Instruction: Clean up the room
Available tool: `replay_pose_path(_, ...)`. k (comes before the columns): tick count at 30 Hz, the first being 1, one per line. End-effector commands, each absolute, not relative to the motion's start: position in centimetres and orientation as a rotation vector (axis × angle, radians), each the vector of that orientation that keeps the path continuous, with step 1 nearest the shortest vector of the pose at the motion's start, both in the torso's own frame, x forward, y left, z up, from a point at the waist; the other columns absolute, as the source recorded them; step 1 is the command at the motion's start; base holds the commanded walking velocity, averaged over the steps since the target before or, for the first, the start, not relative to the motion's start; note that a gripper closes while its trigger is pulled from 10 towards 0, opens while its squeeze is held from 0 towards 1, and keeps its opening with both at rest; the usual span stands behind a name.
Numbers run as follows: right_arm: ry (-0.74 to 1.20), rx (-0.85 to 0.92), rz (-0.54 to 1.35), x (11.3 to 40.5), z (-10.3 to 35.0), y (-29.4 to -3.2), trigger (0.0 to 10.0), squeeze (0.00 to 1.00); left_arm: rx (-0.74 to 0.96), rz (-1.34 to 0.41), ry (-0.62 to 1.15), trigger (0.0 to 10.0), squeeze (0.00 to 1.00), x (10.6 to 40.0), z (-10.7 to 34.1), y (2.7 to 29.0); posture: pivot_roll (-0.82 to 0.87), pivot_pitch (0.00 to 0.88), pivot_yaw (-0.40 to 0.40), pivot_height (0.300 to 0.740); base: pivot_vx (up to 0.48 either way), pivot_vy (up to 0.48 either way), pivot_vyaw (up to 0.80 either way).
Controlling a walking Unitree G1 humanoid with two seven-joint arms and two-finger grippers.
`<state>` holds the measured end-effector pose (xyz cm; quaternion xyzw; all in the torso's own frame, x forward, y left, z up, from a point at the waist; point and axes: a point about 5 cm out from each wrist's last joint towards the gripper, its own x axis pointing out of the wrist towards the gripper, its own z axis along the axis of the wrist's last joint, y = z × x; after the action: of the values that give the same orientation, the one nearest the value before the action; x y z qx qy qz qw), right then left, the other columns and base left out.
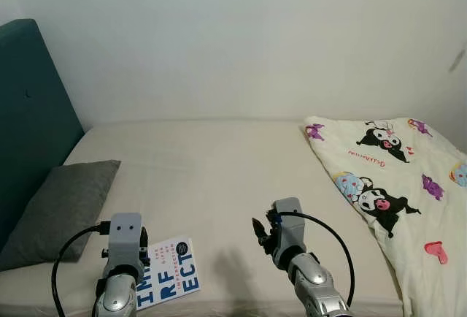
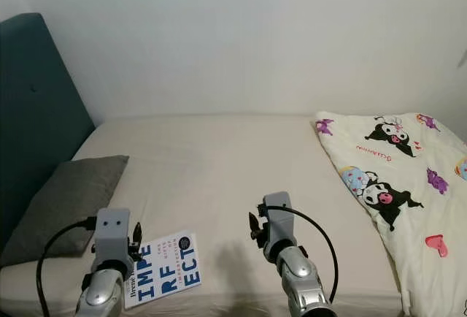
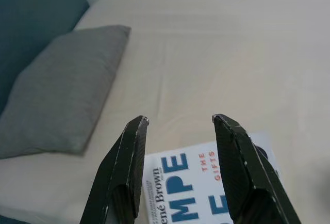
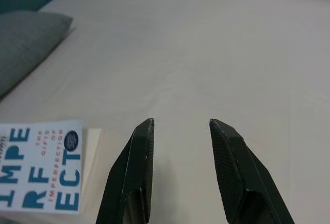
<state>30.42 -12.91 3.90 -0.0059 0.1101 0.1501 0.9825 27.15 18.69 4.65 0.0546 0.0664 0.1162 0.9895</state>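
Hovering right over the near edge of the bed (image 1: pixel 219 163), the left gripper (image 3: pixel 180 123) hangs with its fingers spread apart, holding nothing, and the white book (image 1: pixel 169 282) with big blue lettering lies flat on the sheet directly beneath it. Beside it, the right gripper (image 4: pixel 180 126) floats over bare sheet, jaws parted too and empty, the book off to its left. Further back on the left, a grey pillow (image 1: pixel 62 211) rests against the teal headboard (image 1: pixel 33 120). Over on the right, a cartoon-print blanket (image 1: pixel 394 178) spreads toward the pale wall (image 1: pixel 255 39).
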Motion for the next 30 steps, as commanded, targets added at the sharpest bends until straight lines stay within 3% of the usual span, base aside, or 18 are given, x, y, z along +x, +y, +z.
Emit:
replay_pose_path(1,0.201,-0.025,0.316,30.4,4.1,-12.5,10.0,0.0,0.111,0.247,0.152,10.0,0.0,26.5,4.1,19.1,-0.02,0.07,-0.004,0.74,0.0,0.0,0.8)
replay_pose_path(26,0.212,0.01,0.307,30.0,3.7,-12.8,10.0,0.0,0.145,0.151,0.162,10.0,0.0,26.8,3.7,18.0,-0.02,0.014,0.0,0.74,0.0,0.0,0.0)
replay_pose_path(30,0.209,0.011,0.298,29.9,3.6,-12.8,10.0,0.0,0.145,0.134,0.161,10.0,0.0,26.9,3.8,17.8,-0.02,0.009,0.005,0.74,0.0,0.48,0.0)
